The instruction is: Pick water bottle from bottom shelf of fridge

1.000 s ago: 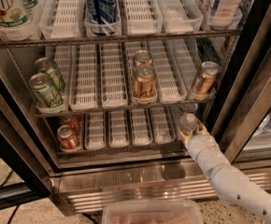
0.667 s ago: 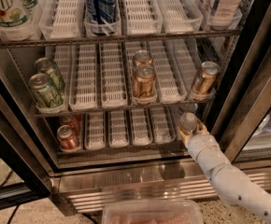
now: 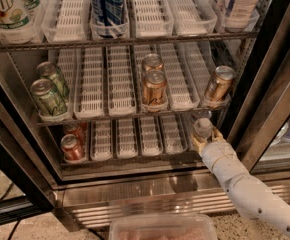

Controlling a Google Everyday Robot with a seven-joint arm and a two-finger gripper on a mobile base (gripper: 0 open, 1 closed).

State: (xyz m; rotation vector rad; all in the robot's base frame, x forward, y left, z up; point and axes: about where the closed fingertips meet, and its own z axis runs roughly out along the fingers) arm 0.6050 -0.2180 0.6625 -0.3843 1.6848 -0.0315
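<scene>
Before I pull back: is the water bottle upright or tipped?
Upright: the water bottle stands cap-up at the bottom shelf's right end, end effector at its base.

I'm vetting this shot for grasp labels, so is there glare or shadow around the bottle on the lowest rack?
Camera view: the bottom shelf lies in shade under the rack above; the water bottle looks dim, no glare on it; the gripper, right at the bottle, is evenly lit; the steel base reflects light brightly.
</scene>
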